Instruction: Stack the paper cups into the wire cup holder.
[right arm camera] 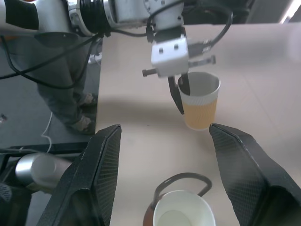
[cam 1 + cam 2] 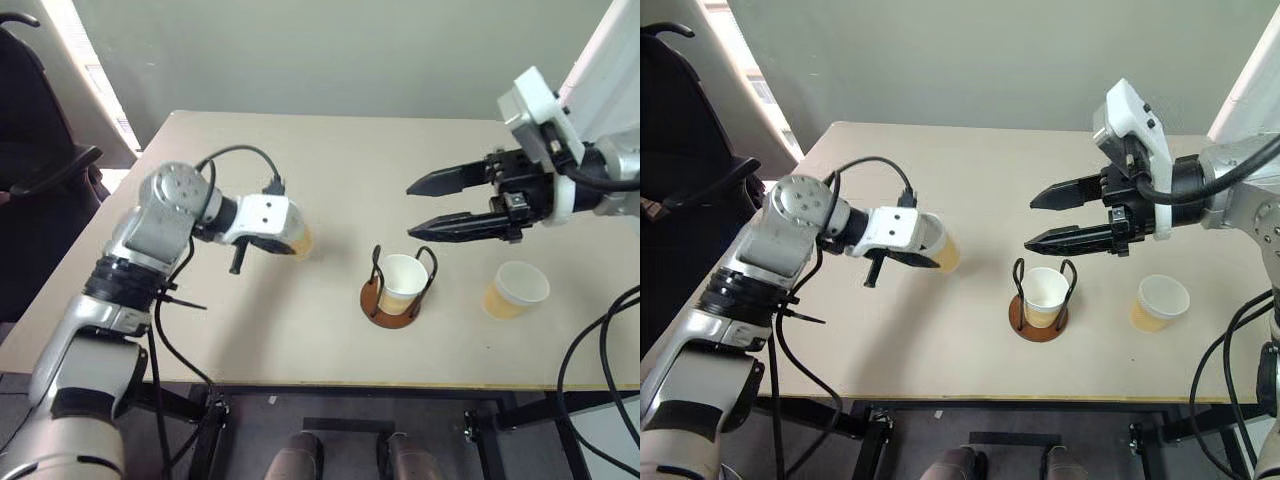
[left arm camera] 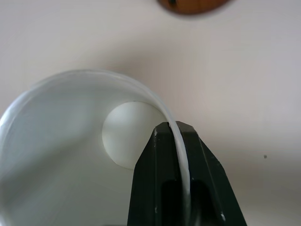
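left gripper [image 1: 181,94] pinches a cup's [image 1: 201,106] rim to carry it to the holder [image 2: 398,290] beside it, while the right gripper [image 2: 424,207] hangs spread above.

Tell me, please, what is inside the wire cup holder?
One paper cup stands upright inside the wire cup holder, between its two black loops. The cup's white inside looks empty. The cup covers the middle of the holder's brown base.

One cup [image 2: 402,283] sits in the holder [image 2: 391,303] at mid-desk [image 2: 330,180]. Another cup [image 2: 516,289] stands to its right. A third cup [image 2: 945,250] is to its left.
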You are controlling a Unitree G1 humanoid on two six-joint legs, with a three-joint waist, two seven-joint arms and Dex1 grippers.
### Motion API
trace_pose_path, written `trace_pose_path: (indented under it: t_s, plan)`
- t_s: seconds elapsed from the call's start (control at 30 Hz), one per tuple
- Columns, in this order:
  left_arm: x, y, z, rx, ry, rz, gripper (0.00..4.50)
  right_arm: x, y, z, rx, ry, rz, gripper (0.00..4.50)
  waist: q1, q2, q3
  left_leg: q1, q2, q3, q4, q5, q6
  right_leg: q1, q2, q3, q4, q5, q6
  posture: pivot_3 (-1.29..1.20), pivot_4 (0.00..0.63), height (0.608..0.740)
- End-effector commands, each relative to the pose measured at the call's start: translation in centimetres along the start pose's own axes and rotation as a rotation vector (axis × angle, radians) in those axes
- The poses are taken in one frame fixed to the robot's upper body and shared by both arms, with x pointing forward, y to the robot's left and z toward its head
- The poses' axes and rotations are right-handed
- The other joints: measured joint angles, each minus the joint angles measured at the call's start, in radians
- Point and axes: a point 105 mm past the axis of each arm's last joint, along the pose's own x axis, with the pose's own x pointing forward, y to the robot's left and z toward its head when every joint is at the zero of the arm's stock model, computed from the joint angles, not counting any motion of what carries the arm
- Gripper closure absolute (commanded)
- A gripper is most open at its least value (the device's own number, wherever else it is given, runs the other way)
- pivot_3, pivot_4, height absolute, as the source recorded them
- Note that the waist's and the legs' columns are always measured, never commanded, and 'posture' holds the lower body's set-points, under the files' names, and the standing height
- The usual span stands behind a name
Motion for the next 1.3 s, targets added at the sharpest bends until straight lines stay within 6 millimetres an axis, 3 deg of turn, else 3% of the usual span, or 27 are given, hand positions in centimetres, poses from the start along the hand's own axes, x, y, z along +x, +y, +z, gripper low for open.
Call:
trace_pose_path:
  t_s: [0.03, 0.2, 0.4, 0.53, 0.7, 0.9, 1.3]
  plan:
    - [-1.8, 1.2, 3.6, 0.065, -0.096, -0.008, 4.47, -1.2, -0.3, 0.3, -0.066, -0.011, -0.055, 1.41, 0.001, 0.0, 0.0, 0.0, 0.0, 0.0, 0.0, 0.0, 0.0, 0.0, 0.0, 0.0, 0.0, 0.0, 0.0, 0.0, 0.15, 0.74]
    - [-2.4, 2.4, 7.6, 0.134, -0.184, -0.069, 4.47, -2.3, -1.0, -1.4, -0.024, 0.028, -0.103, 1.41, 0.004, 0.0, 0.0, -0.002, 0.0, 0.0, 0.002, -0.001, 0.001, 0.0, 0.0, 0.0, -0.001, 0.004, 0.007, 0.0, 0.15, 0.74]
    - [-2.5, 3.7, 12.1, 0.179, -0.291, -0.145, 4.47, -4.3, -0.6, -1.7, -0.03, 0.044, -0.164, 1.41, 0.01, 0.0, 0.0, -0.004, 0.0, 0.0, 0.004, -0.002, 0.003, 0.0, -0.001, 0.0, -0.003, 0.005, 0.01, 0.0, 0.15, 0.74]
    - [-1.8, 3.4, 14.4, 0.186, -0.35, -0.234, 4.47, -5.1, 0.0, -2.2, -0.01, 0.062, -0.204, 1.41, 0.01, 0.0, 0.0, -0.006, -0.001, 0.001, 0.006, -0.003, 0.002, 0.0, -0.001, 0.0, -0.003, 0.005, 0.012, 0.0, 0.15, 0.74]
    - [-0.2, 2.3, 15.3, 0.2, -0.355, -0.349, 4.47, -6.2, 0.5, -1.6, -0.041, 0.058, -0.274, 1.41, 0.011, 0.0, 0.0, -0.006, -0.001, 0.001, 0.008, -0.003, 0.002, 0.0, -0.001, 0.001, -0.003, 0.004, 0.015, 0.0, 0.15, 0.74]
    - [1.3, 1.8, 15.4, 0.222, -0.337, -0.411, 4.47, -7.2, 1.8, -2.6, -0.012, 0.121, -0.3, 1.41, 0.016, 0.0, 0.0, -0.009, -0.002, 0.001, 0.012, -0.005, 0.002, 0.001, -0.002, 0.001, -0.004, 0.004, 0.018, 0.0, 0.15, 0.74]
    - [3.5, 1.0, 16.5, 0.286, -0.336, -0.495, 4.47, -8.5, 4.3, -1.5, 0.015, 0.172, -0.329, 1.41, 0.022, 0.0, 0.0, -0.012, -0.006, 0.004, 0.014, -0.008, 0.007, 0.0, -0.002, 0.01, -0.006, -0.001, 0.03, 0.0, 0.15, 0.74]
